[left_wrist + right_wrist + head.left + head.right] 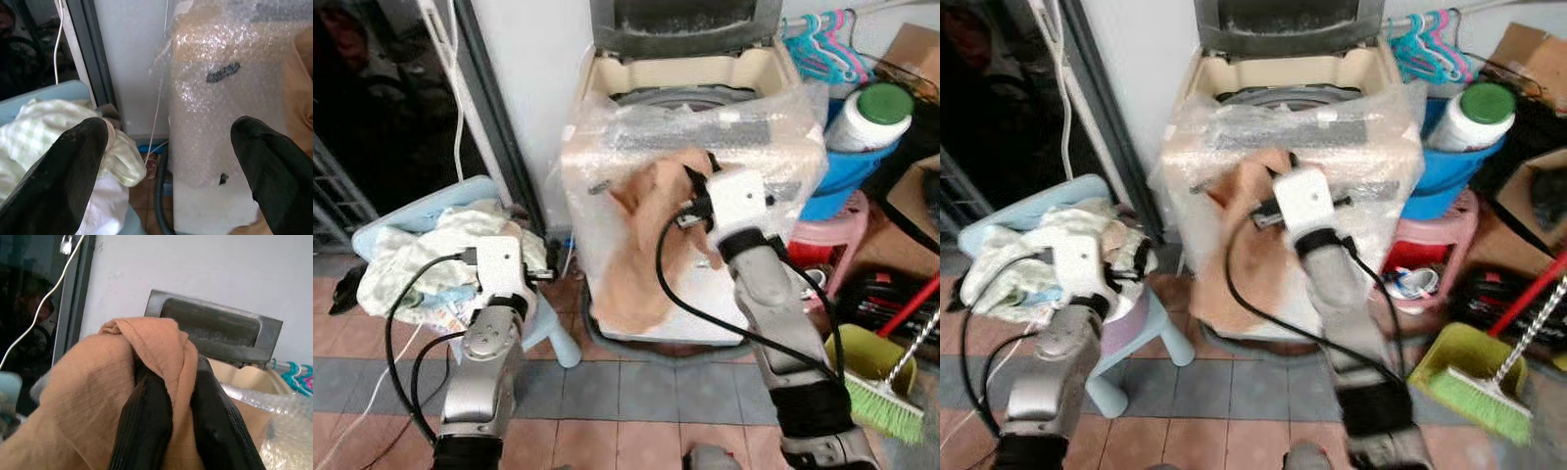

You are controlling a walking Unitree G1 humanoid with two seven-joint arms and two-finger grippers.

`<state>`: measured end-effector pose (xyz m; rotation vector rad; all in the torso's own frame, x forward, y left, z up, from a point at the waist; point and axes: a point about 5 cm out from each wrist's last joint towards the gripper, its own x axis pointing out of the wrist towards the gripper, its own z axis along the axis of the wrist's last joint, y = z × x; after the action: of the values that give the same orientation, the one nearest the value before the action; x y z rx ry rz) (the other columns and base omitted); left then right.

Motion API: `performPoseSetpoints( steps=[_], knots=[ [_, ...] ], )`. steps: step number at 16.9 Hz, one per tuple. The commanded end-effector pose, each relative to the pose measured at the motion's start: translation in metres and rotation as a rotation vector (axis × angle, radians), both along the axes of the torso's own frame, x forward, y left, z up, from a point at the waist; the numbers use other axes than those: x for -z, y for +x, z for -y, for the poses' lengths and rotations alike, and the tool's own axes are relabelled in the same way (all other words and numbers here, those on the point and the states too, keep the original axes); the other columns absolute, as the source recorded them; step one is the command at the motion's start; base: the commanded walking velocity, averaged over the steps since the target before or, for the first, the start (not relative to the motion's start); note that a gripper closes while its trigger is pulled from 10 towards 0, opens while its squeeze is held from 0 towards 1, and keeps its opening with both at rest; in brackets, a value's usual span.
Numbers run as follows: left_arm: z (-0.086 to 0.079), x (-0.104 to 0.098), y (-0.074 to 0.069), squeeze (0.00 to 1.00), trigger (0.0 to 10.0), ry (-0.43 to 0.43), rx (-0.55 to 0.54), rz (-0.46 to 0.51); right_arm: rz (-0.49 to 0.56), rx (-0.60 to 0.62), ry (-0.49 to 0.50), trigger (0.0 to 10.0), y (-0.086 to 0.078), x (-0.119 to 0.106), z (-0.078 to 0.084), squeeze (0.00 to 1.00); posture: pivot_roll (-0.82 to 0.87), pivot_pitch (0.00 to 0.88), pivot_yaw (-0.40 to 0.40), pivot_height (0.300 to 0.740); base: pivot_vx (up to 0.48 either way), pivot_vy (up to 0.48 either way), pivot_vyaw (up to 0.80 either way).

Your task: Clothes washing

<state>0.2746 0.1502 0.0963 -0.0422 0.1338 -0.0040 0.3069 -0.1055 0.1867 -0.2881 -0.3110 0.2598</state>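
Note:
A tan garment (pixel 641 250) hangs down the front of the top-loading washing machine (pixel 700 108), which is wrapped in bubble wrap with its lid raised. My right gripper (pixel 697 188) is shut on the garment's upper fold, held up at the machine's front edge; the cloth (pixel 161 352) bunches between the black fingers (pixel 146 426). My left gripper (pixel 540 272) stands open, low at the left, beside a pile of pale clothes (pixel 431 255) on a light blue stool (pixel 558 343). Its fingers (pixel 63 181) frame the green-checked cloth (pixel 39 132) and the machine's wrapped side (pixel 215 112).
A dark doorway with a metal frame (pixel 494 108) stands at the left. Right of the machine are a blue basin (pixel 847 171) holding a white green-capped bottle (pixel 871 117), hangers (pixel 822 44), a pink stool (pixel 832 230), and a green dustpan and broom (pixel 881 382).

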Motion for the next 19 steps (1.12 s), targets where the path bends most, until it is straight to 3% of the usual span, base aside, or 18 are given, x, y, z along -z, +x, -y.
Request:
performPoseSetpoints(
  steps=[1, 5, 8, 14, 15, 16, 18, 19],
  knots=[
    [-0.002, -0.002, 0.002, 0.0, 10.0, 0.003, -0.003, 0.009, 0.056, -0.007, 0.003, 10.0, 0.004, -0.015, -0.001, 0.0, -0.1, 0.0, 0.118, 0.74, 0.435, 0.0, -0.5],
    [0.008, -0.004, 0.005, 0.0, 10.0, -0.01, 0.036, 0.022, 0.091, -0.028, -0.002, 10.0, 0.013, -0.026, -0.004, 0.0, -0.1, 0.0, 0.104, 0.74, 0.437, 0.0, -0.11],
    [0.007, -0.002, 0.005, 0.0, 10.0, -0.02, 0.02, 0.009, 0.104, -0.057, -0.025, 10.0, 0.014, -0.028, -0.009, 0.0, -0.1, 0.0, 0.097, 0.74, 0.439, 0.0, 0.0],
    [0.007, -0.001, 0.004, 0.0, 10.0, -0.019, 0.019, -0.001, 0.161, -0.187, -0.141, 10.0, 0.008, -0.031, -0.029, 0.0, -0.1, 0.0, 0.093, 0.74, 0.329, 0.349, 0.0],
    [0.007, -0.001, 0.004, 0.0, 10.0, -0.02, 0.023, -0.002, 0.228, -0.248, -0.197, 10.0, 0.013, -0.047, -0.041, 0.0, -0.11, 0.001, 0.095, 0.74, 0.319, 0.356, 0.0],
    [0.007, -0.001, 0.004, 0.0, 10.0, -0.02, 0.024, -0.002, 0.24, -0.263, -0.204, 10.0, 0.016, -0.053, -0.044, 0.0, -0.11, 0.002, 0.097, 0.74, 0.319, 0.356, 0.0],
    [0.01, -0.001, 0.005, 0.0, 10.0, -0.02, 0.035, 0.001, 0.31, -0.3, -0.254, 10.0, 0.034, -0.085, -0.048, 0.0, -0.11, 0.0, 0.095, 0.74, 0.309, 0.367, 0.0],
    [0.011, -0.002, 0.007, 0.0, 10.0, -0.015, 0.042, 0.008, 0.381, -0.243, -0.27, 10.0, 0.051, -0.121, -0.04, 0.0, -0.11, 0.0, 0.094, 0.74, 0.0, 0.0, 0.0]
  ],
)
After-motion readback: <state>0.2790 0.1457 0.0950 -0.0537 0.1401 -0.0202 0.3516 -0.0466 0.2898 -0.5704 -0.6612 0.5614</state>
